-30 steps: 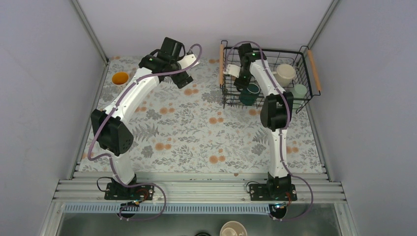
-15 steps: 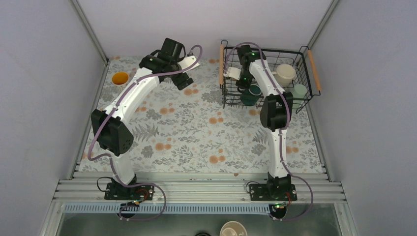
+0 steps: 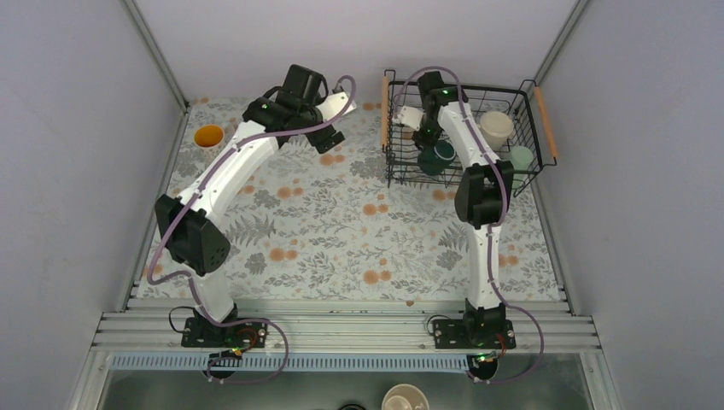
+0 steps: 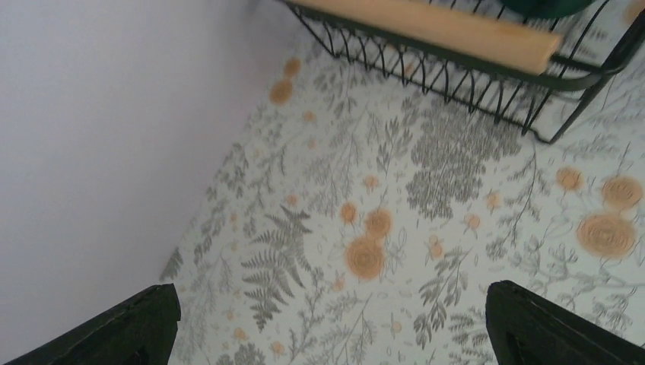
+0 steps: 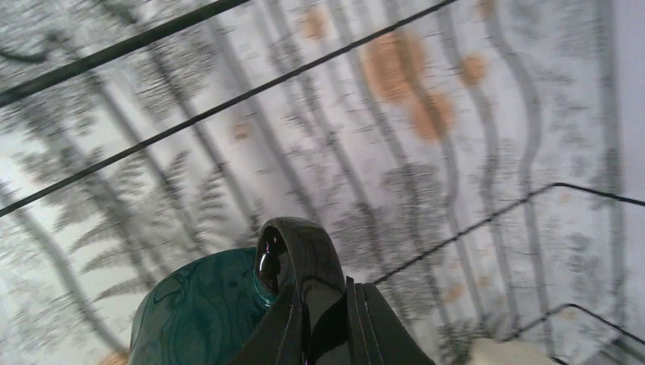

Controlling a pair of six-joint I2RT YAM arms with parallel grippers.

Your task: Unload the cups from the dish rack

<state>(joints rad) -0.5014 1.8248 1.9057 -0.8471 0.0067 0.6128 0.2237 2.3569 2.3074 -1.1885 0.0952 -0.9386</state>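
Observation:
The dish rack (image 3: 514,90), black wire with wooden side handles, stands at the back right of the floral table. Inside it, my right gripper (image 3: 429,142) is shut on the handle of the dark green mug (image 3: 437,158). The right wrist view shows both fingers (image 5: 378,323) pinching that glossy handle (image 5: 303,247), with the teal mug body (image 5: 198,312) to the left. A cream mug (image 3: 495,128) and a mint green cup (image 3: 519,157) sit in the rack's right half. The floral mug with orange inside (image 3: 208,136) stands on the table at the back left. My left gripper (image 3: 329,137) (image 4: 335,331) hangs open over the table, left of the rack.
The rack's left wooden handle (image 4: 433,26) lies just ahead of the left gripper. Grey walls close in the table at the back and on both sides. A tan cup (image 3: 404,399) sits in the metal trough below the arm bases.
My right gripper has closed on the dark green mug's handle and shifted slightly toward the back of the rack. The left arm has swung a little to the right.

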